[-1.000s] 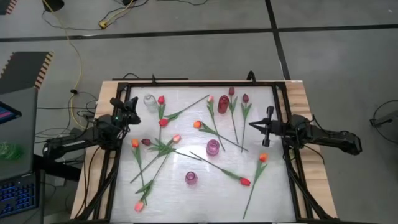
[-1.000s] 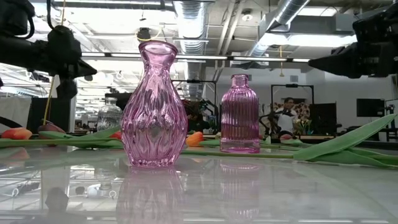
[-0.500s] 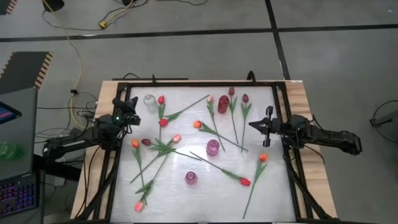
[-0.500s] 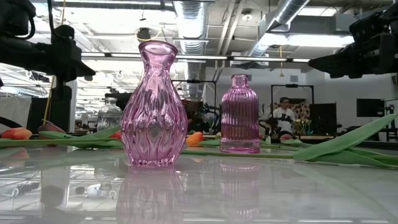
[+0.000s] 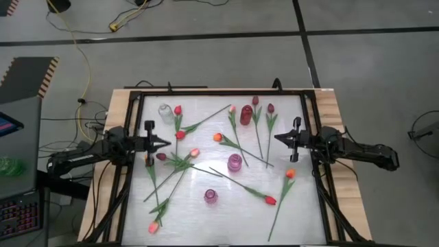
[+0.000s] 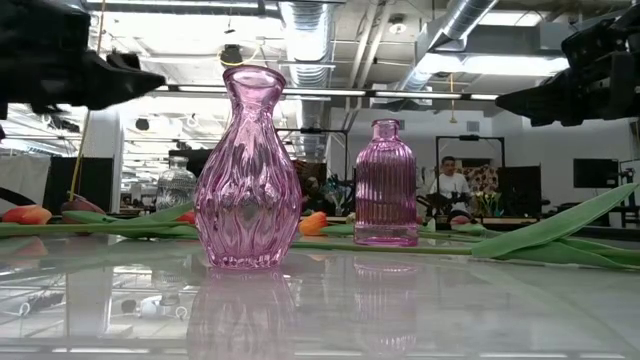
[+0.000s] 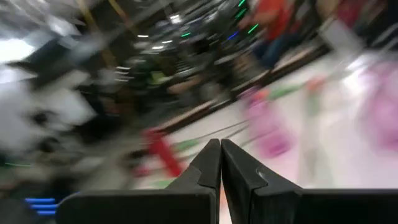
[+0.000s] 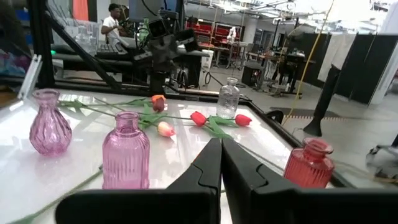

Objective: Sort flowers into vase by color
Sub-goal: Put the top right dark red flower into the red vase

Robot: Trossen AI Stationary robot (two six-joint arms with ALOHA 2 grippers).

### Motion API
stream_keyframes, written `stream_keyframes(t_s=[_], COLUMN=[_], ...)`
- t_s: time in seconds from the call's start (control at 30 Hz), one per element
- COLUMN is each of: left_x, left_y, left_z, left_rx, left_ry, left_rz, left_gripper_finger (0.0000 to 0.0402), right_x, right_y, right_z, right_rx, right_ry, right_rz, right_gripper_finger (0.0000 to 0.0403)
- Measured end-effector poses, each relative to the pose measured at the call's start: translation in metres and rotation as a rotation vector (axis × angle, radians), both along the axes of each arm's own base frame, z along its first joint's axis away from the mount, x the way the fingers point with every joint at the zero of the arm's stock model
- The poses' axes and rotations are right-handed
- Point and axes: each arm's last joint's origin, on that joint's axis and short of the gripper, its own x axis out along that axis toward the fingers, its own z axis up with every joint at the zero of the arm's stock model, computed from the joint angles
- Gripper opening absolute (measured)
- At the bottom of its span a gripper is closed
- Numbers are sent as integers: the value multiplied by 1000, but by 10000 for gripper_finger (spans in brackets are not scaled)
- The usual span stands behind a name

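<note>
Several artificial tulips (image 5: 226, 171) lie flat on the white table, their green stems crossing; the heads are red (image 5: 180, 135), orange (image 5: 217, 137), maroon (image 5: 255, 101) and pink (image 5: 195, 152). Four vases stand among them: clear (image 5: 164, 110), red (image 5: 245, 114), pink ribbed (image 5: 234, 162) and pink bulbous (image 5: 210, 197). My left gripper (image 5: 163, 143) is shut and points toward the table's right, held above the left edge near a red head. My right gripper (image 5: 278, 137) is shut and points toward the table's left from the right edge. Both hang well above the tabletop in the low view.
A black frame (image 5: 219, 92) runs around the tabletop. The pink vases (image 6: 248, 170) (image 6: 386, 183) stand in the middle toward the near side. Bare table (image 5: 302, 219) lies at the near right corner. People show in the room beyond the table (image 6: 447, 185).
My left gripper has swung from pointing at the table's far edge to pointing toward the right, and has moved toward the near edge and inward over the table. Its wrist view is smeared by this motion. The flowers and vases lie as before.
</note>
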Motion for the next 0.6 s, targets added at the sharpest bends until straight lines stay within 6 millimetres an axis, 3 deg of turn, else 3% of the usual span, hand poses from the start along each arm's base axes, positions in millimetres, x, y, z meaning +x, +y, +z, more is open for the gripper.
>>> stream_keyframes(t_s=[0.1,0.23,0.47,0.6], left_x=[0,0,0,0], left_y=[-2,-1,4,6], left_z=[0,0,-2,-2], left_rx=[-255,-551,-678,-741], left_ry=[17,28,-3,-24], left_rz=[-79,-47,100,166], left_gripper_finger=[0,0,0,0], right_x=[0,0,0,-1], right_y=[0,0,-1,-3], right_z=[0,0,0,0], right_rx=[76,206,293,362], right_ry=[-13,-36,-62,-88], right_rz=[2,5,-38,-95], right_gripper_finger=[40,40,44,69])
